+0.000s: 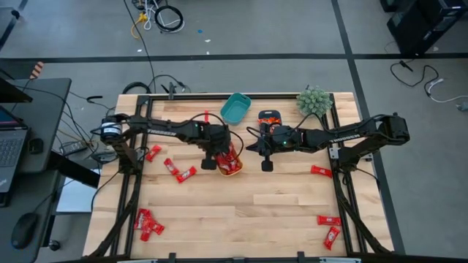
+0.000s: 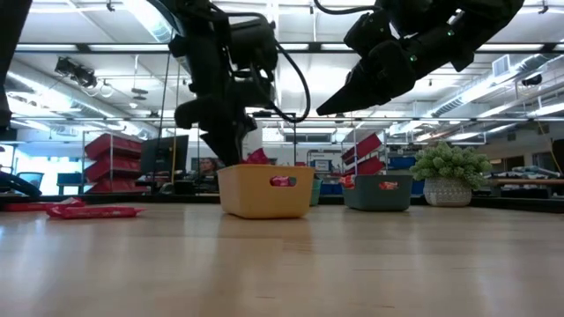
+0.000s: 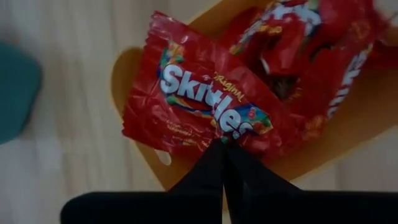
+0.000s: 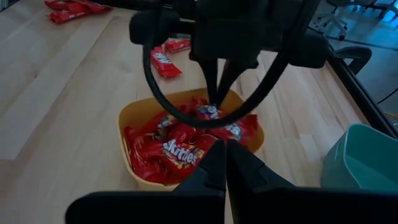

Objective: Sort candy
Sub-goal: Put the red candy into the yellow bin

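Left pincer (image 3: 222,144) clamped on a red candy packet (image 3: 199,102) above the yellow bin (image 1: 232,167); right pincer (image 4: 225,148) pressed together nearby.

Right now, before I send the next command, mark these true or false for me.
1. The left end effector is shut on a Skittles packet above the yellow bin. True.
2. The yellow bin is empty. False: red packets lie in it.
3. The right end effector is wide open. False: it is shut, holding nothing.
4. Loose candy lies on the table. True.
5. The teal bin lies upside down. False: its opening faces up.
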